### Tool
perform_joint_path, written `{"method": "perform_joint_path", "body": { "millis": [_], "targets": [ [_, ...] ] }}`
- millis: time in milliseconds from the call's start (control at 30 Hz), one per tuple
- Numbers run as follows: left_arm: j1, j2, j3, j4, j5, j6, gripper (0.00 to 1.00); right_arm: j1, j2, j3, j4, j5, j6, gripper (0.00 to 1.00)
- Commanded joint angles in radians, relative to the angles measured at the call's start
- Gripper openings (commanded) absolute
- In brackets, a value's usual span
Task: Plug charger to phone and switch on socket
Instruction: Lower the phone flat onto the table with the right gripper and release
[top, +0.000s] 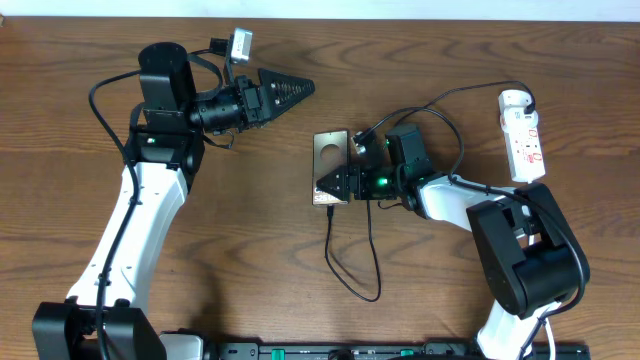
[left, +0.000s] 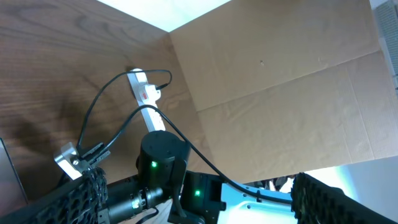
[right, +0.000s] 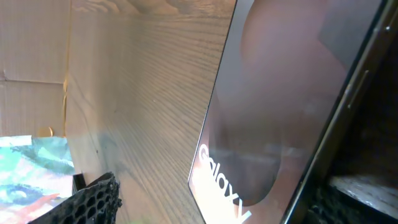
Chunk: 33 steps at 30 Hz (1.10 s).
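The bronze phone (top: 330, 150) lies flat at the table's middle. In the right wrist view (right: 280, 93) it shows its dark oval and white "Galaxy" lettering. My right gripper (top: 335, 186) is open and low over the phone's near end, with the phone between its fingers (right: 211, 199); bare wood shows beside the left finger. The thin black charger cable (top: 352, 285) loops on the table from under that gripper; its tip is hidden. The white socket strip (top: 524, 135) lies at the far right and also shows in the left wrist view (left: 144, 93). My left gripper (top: 290, 90) is open, empty and raised at the back left (left: 199, 190).
A black cable (top: 445, 100) arcs from the socket's far end toward my right wrist. A cardboard wall (left: 280, 81) stands beyond the table's right edge. The table's back edge runs close behind the left gripper.
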Motion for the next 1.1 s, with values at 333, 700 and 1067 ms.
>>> {"method": "perform_joint_path", "body": {
  "millis": [333,700,1067],
  "targets": [
    [0.003,-0.016,0.009,0.003,0.002,0.009,0.95,0.030,-0.045,-0.032,-0.060,0.256,0.038,0.84],
    [0.003,-0.016,0.009,0.002,0.002,0.009,0.95,0.030,-0.159,0.005,-0.106,0.290,0.041,0.82],
    [0.003,-0.016,0.009,0.002,0.002,0.009,0.95,0.018,-0.216,0.323,-0.750,0.437,-0.111,0.85]
  ]
}}
